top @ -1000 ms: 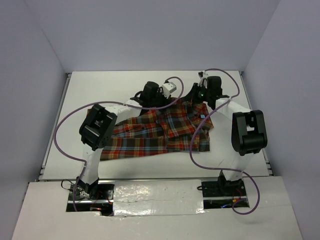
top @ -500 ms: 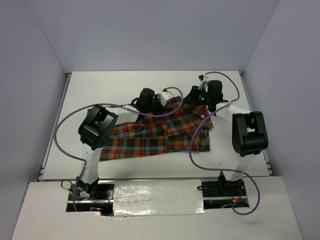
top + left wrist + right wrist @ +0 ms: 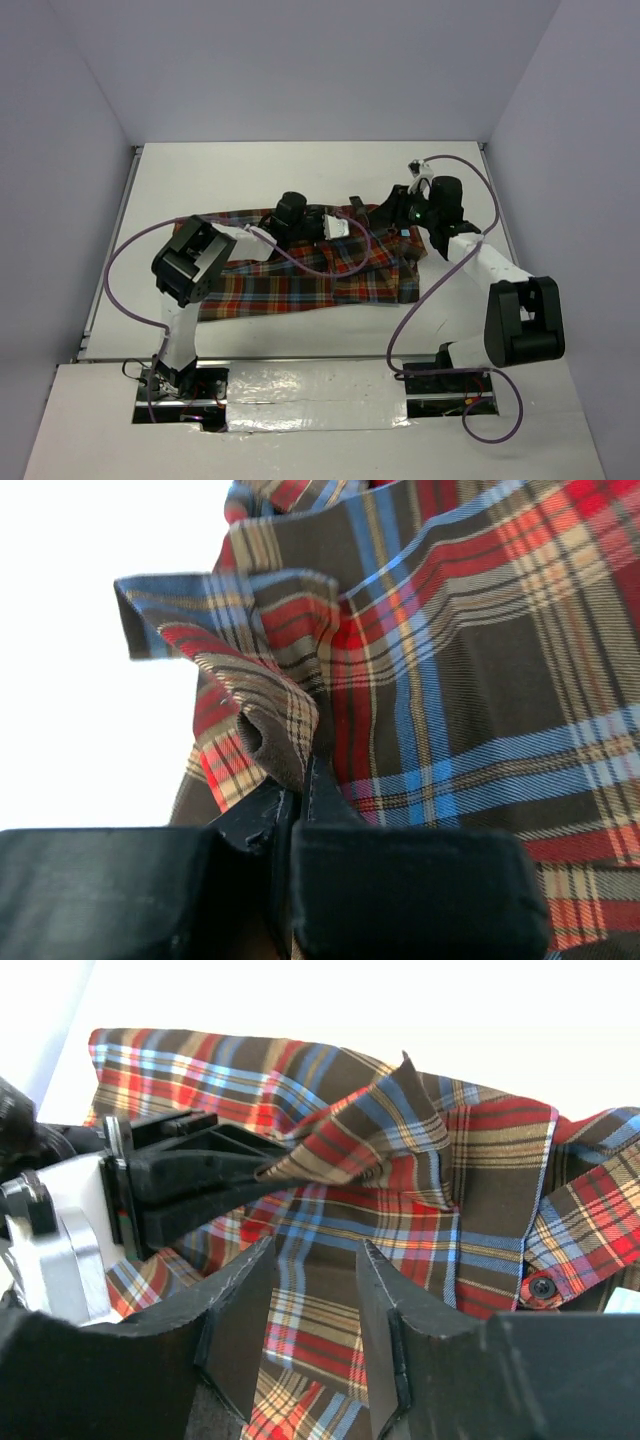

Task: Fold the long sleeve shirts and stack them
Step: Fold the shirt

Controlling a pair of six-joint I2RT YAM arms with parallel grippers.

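Observation:
The plaid long sleeve shirt (image 3: 300, 280) lies spread across the middle of the white table, in red, brown and light blue checks. My left gripper (image 3: 354, 219) is shut on a raised pinch of its cloth near the far edge; the left wrist view shows the fold (image 3: 270, 715) clamped between the shut jaws of the left gripper (image 3: 300, 785). My right gripper (image 3: 397, 212) hovers just right of it, open over the shirt (image 3: 330, 1210) with nothing between the fingers (image 3: 240, 1305) of the right gripper (image 3: 312, 1270). A button (image 3: 541, 1287) shows on the placket.
Purple cables (image 3: 120, 270) loop from both arms over the shirt and table (image 3: 300, 165). A raised rail (image 3: 118, 215) runs along the left table edge. Grey walls close in the far side and both flanks.
The right gripper has opened and let go of the shirt. Both arms have come nearer, and the lifted cloth has settled flatter.

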